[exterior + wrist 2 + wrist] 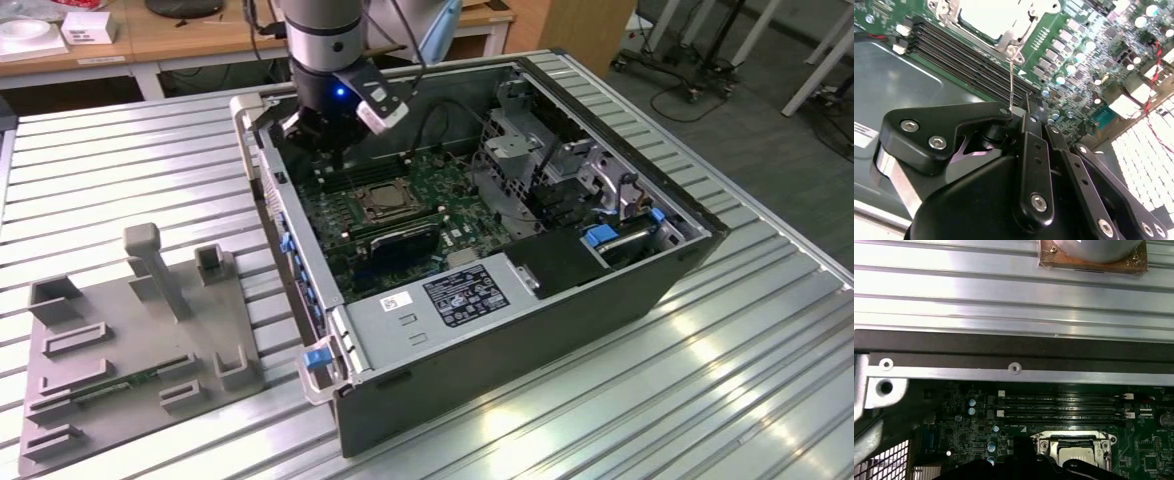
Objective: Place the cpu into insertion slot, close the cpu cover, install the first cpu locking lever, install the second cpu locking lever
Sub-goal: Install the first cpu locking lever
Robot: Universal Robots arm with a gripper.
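Gripper (1016, 114) at locking lever (1012, 82), cpu cover (1013, 36) beyond

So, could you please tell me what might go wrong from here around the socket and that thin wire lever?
The thin silver wire lever runs from a corner of the square metal-rimmed socket to the black gripper; it looks springy and might slip free or bend. The long black memory slots lie close to the gripper, so a sideways drift could knock them. Also, small silver capacitors on the green motherboard crowd the socket.
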